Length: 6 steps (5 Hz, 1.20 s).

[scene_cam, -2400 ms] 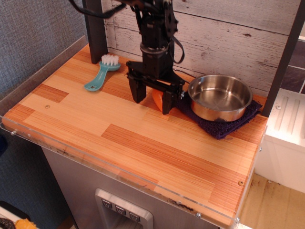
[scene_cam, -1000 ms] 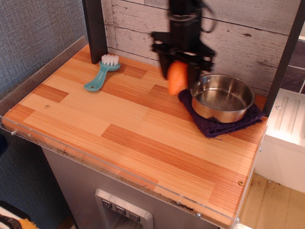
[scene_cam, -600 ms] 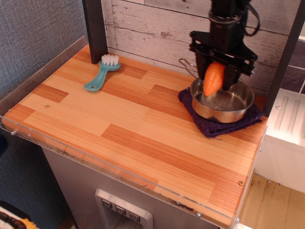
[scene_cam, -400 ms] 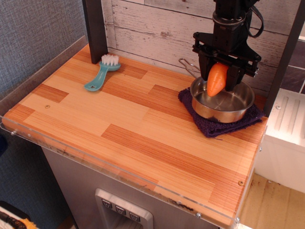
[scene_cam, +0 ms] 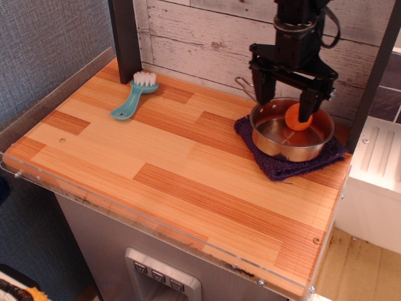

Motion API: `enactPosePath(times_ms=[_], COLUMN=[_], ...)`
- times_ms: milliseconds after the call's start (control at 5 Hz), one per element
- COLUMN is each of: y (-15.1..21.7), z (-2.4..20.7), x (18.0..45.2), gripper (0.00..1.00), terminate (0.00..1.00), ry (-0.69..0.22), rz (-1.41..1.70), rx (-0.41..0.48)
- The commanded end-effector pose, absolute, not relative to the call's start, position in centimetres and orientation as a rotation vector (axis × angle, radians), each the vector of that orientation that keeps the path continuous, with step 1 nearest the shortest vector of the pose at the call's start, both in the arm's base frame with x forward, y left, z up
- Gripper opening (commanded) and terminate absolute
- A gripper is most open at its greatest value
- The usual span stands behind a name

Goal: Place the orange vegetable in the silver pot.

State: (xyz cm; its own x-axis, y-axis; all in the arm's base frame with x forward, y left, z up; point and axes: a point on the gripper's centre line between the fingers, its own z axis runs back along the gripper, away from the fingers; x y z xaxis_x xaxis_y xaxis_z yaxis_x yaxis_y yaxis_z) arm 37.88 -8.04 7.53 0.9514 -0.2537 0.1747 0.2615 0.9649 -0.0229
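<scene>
The orange carrot lies inside the silver pot, against its far inner wall, partly hidden by one finger. The pot stands on a dark purple cloth at the back right of the wooden table. Its wire loop handle points back left. My black gripper hangs directly over the pot with its jaws spread wide, one finger at the pot's left rim and one over the carrot. It holds nothing.
A teal brush with white bristles lies at the back left. A dark post stands behind it, and a plank wall runs along the back. A white unit stands off the right edge.
The gripper carried the carrot from the table to above the pot, then opened. The carrot dropped from the jaws into the pot.
</scene>
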Motion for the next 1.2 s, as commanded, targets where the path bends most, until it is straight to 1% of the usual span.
enactPosePath(times_ms=[0,200,400,600,800,1000], y=[-1.3,2.1,3.9,4.3,4.3,4.3], z=[14.2,13.6,12.2,11.6,11.6,11.6], x=[34.8,31.9,30.2,29.6,29.6,29.6], gripper=[1.0,1.0,1.0,1.0,1.0,1.0], terminate=[0.0,0.0,0.0,0.0,0.0,1.0], ry=[-0.26,-0.198,-0.157,-0.153,-0.153,-0.153], rz=[-0.116,-0.017,0.005,-0.01,-0.01,-0.01], rx=[-0.07,-0.023,-0.002,0.017,0.017,0.017])
